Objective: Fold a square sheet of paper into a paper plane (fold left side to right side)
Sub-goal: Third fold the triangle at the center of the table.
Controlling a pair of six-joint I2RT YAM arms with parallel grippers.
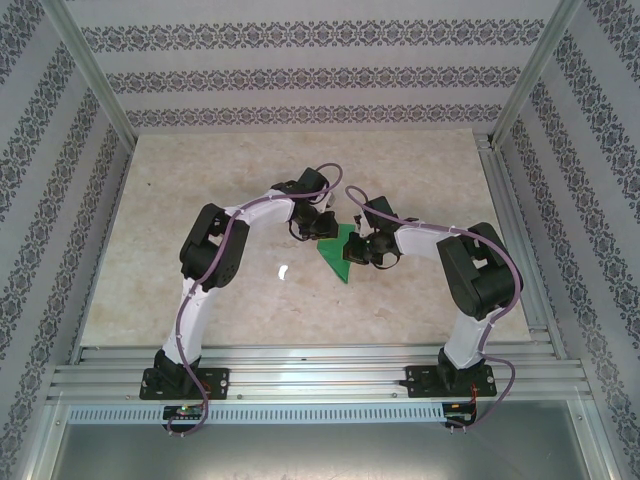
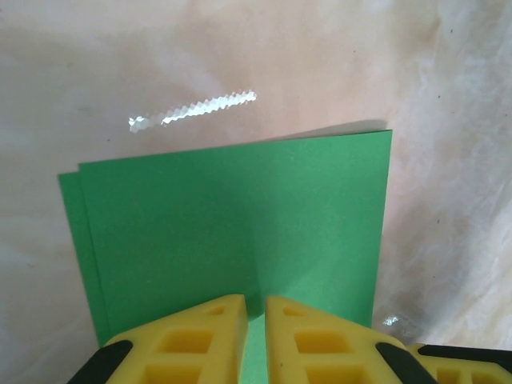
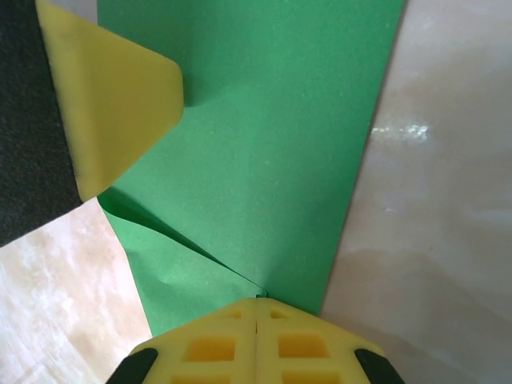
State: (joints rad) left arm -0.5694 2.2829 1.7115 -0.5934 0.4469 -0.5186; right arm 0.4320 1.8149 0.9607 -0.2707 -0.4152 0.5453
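Two layers of green show in the left wrist view, the upper flap lying a little short of the lower one along the left of the frame. From that I judge the side-to-side fold on the sheet of paper (image 1: 340, 255) is laid over but not yet pressed flat. The sheet lies on the bench (image 1: 200, 180) at the centre of the top view, with the left arm (image 1: 215, 250) reaching in from its upper left and the right arm (image 1: 470, 270) from its right. I read both as hold-downs, one at each end, keeping the thin paper from springing open or sliding while the crease is set. The left jaws stand a narrow slit apart with nothing between them. Green shows through the slit at the bottom of that frame, and they seem to rest on top of the flap rather than pinch it. In the right wrist view one yellow finger (image 3: 112, 104) of them lies across the paper at the upper left. The right jaws are closed tight, tips meeting at the sheet's near edge where a raised crease runs in. Whether they press the paper or nip a sliver, I cannot tell.
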